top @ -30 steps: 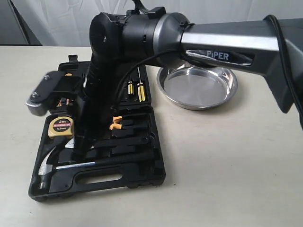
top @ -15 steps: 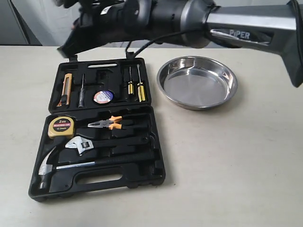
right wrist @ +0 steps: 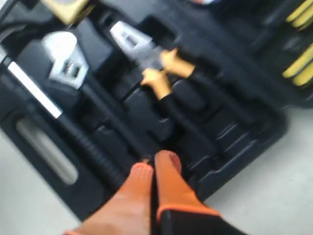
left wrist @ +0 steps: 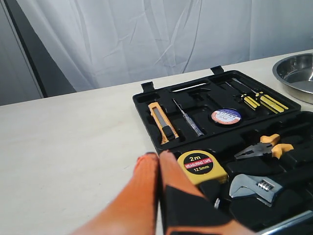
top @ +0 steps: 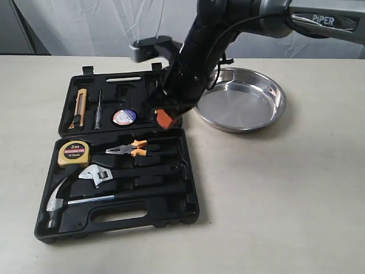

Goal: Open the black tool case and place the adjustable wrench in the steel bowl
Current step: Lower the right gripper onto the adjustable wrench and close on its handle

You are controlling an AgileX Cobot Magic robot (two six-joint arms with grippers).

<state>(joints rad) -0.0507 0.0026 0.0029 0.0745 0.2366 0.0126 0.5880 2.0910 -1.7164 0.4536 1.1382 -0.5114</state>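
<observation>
The black tool case [top: 142, 214] lies open and flat on the table, its tools resting in their recesses. The adjustable wrench [top: 98, 174] sits in the lower half between the tape measure and the hammer; it also shows in the wrist views [left wrist: 254, 186] [right wrist: 66, 58]. The steel bowl [top: 239, 103] stands empty to the right of the case. My right gripper [top: 166, 117] [right wrist: 154, 164] hangs shut and empty over the case near its hinge, right of the wrench. My left gripper [left wrist: 157, 156] is shut and empty beside the case's left edge, outside the exterior view.
Orange-handled pliers [top: 130, 148], a yellow tape measure [top: 73, 153] and a claw hammer [top: 85, 197] share the lower half with the wrench. The lid half holds a knife, screwdrivers [top: 162, 103] and a tape roll [top: 124, 116]. My right arm [top: 199, 51] crosses above the bowl's left rim.
My right arm, which covered the case's left side a second ago, lifted up and away, then swung down over the hinge area at the case's right. The tools have not moved.
</observation>
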